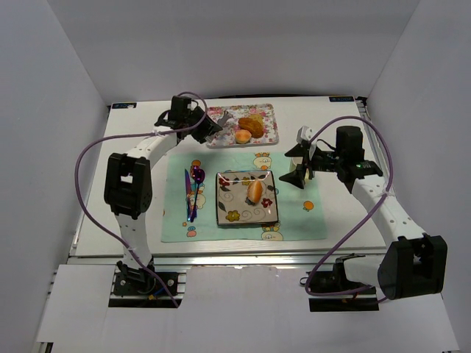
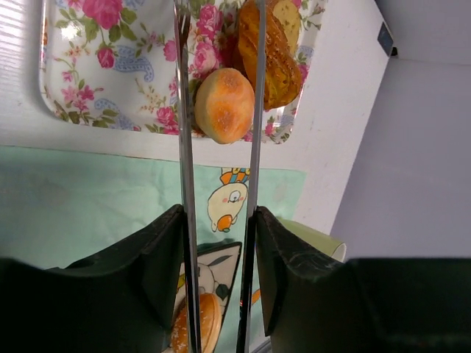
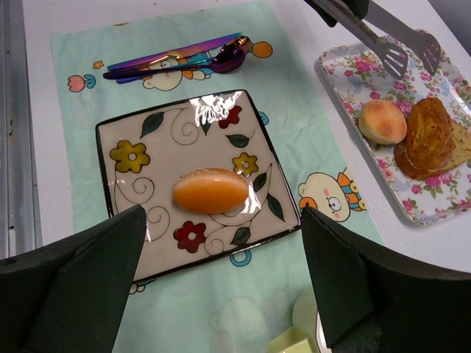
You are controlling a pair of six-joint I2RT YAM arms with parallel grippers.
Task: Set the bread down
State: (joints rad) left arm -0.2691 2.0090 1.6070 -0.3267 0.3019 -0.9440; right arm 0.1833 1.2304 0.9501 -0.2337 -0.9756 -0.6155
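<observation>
On the floral tray (image 2: 110, 81), just beside the crusty loaf (image 2: 276, 59), round bun (image 2: 224, 105): light, soft, easily squashed, best pinched gently across its middle. Above the tray, left gripper (image 2: 218, 220) clamped on metal tongs (image 2: 184, 110), blades apart, bun not gripped. Well off the tray, right gripper (image 3: 224, 228) wide open, empty

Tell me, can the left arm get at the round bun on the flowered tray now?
Probably yes: the tongs in the left pincer point at the round bun, and nothing lies between.
</observation>
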